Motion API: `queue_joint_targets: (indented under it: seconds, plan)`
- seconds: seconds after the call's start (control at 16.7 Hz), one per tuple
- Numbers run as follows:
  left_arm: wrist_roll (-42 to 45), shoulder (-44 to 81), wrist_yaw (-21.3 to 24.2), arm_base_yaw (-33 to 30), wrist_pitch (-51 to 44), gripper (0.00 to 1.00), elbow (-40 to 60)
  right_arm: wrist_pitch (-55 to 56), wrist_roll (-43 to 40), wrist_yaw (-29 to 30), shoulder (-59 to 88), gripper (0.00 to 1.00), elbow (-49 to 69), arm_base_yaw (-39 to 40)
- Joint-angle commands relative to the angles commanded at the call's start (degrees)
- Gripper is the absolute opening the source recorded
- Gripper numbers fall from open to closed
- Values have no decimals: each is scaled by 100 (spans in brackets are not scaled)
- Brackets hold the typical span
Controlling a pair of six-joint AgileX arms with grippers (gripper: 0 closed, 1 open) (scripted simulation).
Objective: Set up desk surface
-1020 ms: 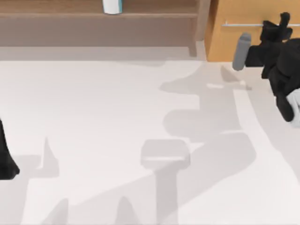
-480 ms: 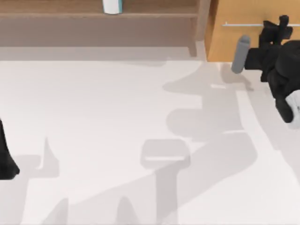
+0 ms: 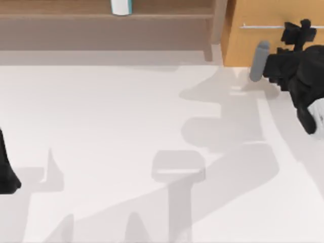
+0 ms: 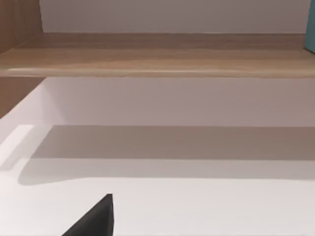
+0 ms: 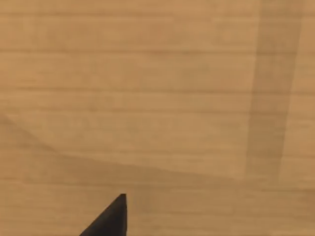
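Right gripper [image 3: 298,30] raised at the drawer cabinet [image 3: 253,40].
Jaw state cannot be told; the left arm [image 3: 7,172] is parked (desk surface [image 3: 111,116] bare nearby).

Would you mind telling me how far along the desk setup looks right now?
Nothing looks placed yet: the desk surface is bare. In hand: the right claw is up at the orange-wood cabinet, by its silver handle. The left arm sits parked at the left edge. Setup itself remains.

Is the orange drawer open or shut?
Shut, it seems: the drawer front sits flat, with no gap showing, and its handle lies against it.
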Motion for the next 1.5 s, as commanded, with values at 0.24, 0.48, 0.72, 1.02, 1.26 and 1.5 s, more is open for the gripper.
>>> queue_joint_targets:
  seconds: [0.24,0.48,0.72,1.02,1.26,1.5]
  plan:
    - [0,0,0,0,0,100,0,-40,47,6,37,100,-212,49]
    - [0,0,0,0,0,100,0,509,-9,11,-293,100,-313,322]
    - [0,0,0,0,0,100,0,876,-67,6,-509,100,-645,583]
    - [0,0,0,0,0,100,0,697,-4,71,-470,100,-1107,368]
    - [0,0,0,0,0,100,0,551,62,125,-397,100,-1270,165]
    - [0,0,0,0,0,100,0,560,58,119,-413,100,-1251,189]
